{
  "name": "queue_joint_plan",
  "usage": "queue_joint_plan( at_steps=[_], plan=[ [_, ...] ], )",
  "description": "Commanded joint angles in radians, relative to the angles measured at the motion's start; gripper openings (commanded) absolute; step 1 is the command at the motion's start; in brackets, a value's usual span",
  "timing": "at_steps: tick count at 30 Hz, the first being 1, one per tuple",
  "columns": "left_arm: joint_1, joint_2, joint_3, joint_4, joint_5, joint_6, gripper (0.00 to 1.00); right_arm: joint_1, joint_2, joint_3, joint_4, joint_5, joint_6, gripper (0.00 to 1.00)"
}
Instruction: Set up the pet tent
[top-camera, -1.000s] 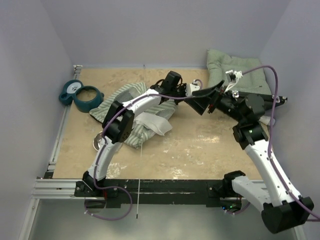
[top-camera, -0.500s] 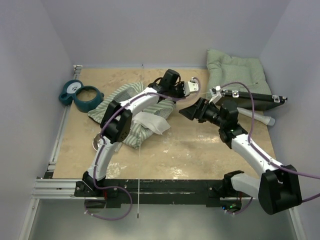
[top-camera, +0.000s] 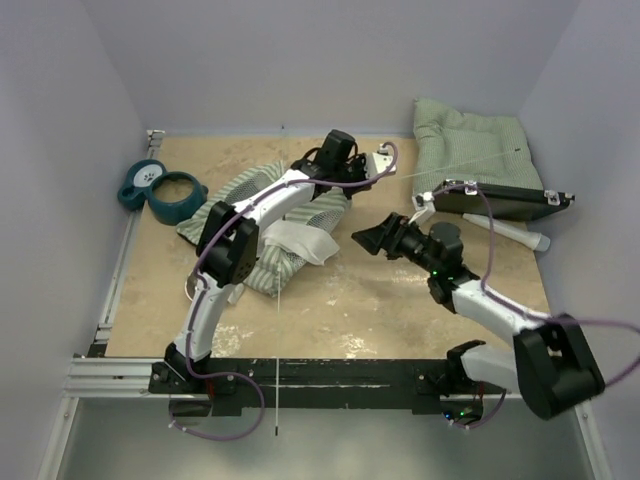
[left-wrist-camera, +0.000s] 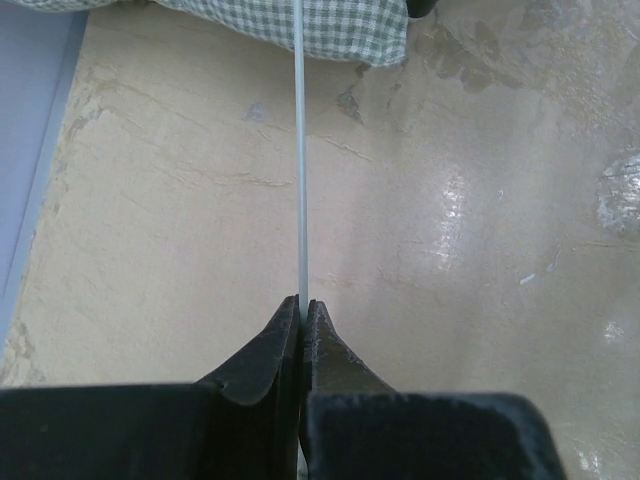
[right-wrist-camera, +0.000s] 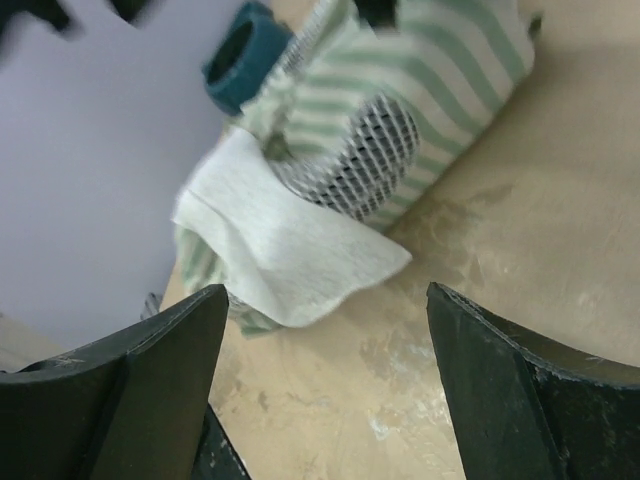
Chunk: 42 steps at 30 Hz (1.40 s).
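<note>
Left fingers (left-wrist-camera: 302, 308) pinched tight on a thin white pole (left-wrist-camera: 300, 150), up over the desk (left-wrist-camera: 180, 230) near its far edge. The pole runs out across the green checked cushion (top-camera: 470, 135) in the far right corner. Right fingers (top-camera: 364, 239) spread wide apart, nothing between them, over the desk middle, pointing at the pet tent (top-camera: 245, 195). Tent lies crumpled left of centre toward the far edge, white flap (right-wrist-camera: 290, 240) and mesh panel (right-wrist-camera: 372, 150) facing the right fingers. Teal bowl (top-camera: 160, 190) by the far left edge, near the tent.
</note>
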Motion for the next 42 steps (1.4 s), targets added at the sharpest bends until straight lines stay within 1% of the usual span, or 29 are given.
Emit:
queue_joint_plan(
  at_steps=[1, 8, 12, 21, 22, 23, 26, 28, 31, 33, 40, 41, 42],
  plan=[
    [0.011, -0.074, 0.067, -0.005, 0.025, -0.004, 0.00, 0.060, 0.191, -0.013, 0.308, 0.096, 0.045, 0.85],
    [0.023, -0.110, 0.064, -0.013, 0.047, -0.010, 0.00, 0.082, 0.390, -0.003, 0.546, 0.092, -0.109, 0.85],
    [0.029, -0.124, 0.052, -0.010, 0.065, -0.018, 0.00, 0.096, 0.509, 0.043, 0.614, 0.119, -0.142, 0.85],
    [0.045, -0.133, 0.043, -0.004, 0.082, -0.025, 0.00, 0.119, 0.708, 0.193, 0.655, 0.153, -0.162, 0.85],
    [0.045, -0.136, 0.041, -0.005, 0.082, -0.024, 0.00, 0.119, 0.729, 0.213, 0.665, 0.146, -0.161, 0.86],
    [0.045, -0.136, 0.040, -0.007, 0.082, -0.022, 0.00, 0.119, 0.745, 0.225, 0.666, 0.146, -0.161, 0.91],
    [0.051, -0.144, 0.040, -0.011, 0.084, -0.016, 0.00, 0.119, 0.789, 0.251, 0.672, 0.159, -0.162, 0.97],
    [0.052, -0.146, 0.040, -0.015, 0.088, -0.017, 0.00, 0.119, 0.815, 0.264, 0.672, 0.176, -0.156, 0.97],
    [0.057, -0.153, 0.040, -0.021, 0.094, -0.018, 0.00, 0.119, 0.857, 0.276, 0.715, 0.172, -0.164, 0.98],
    [0.059, -0.158, 0.038, -0.025, 0.104, -0.019, 0.00, 0.119, 0.889, 0.299, 0.744, 0.150, -0.175, 0.97],
    [0.063, -0.161, 0.037, -0.039, 0.121, -0.034, 0.00, 0.122, 1.023, 0.392, 0.953, 0.028, -0.172, 0.91],
    [0.068, -0.159, 0.037, -0.044, 0.125, -0.039, 0.00, 0.122, 1.032, 0.400, 0.974, 0.011, -0.167, 0.89],
    [0.069, -0.162, 0.038, -0.047, 0.128, -0.044, 0.00, 0.123, 1.046, 0.409, 0.997, -0.012, -0.161, 0.84]
  ],
)
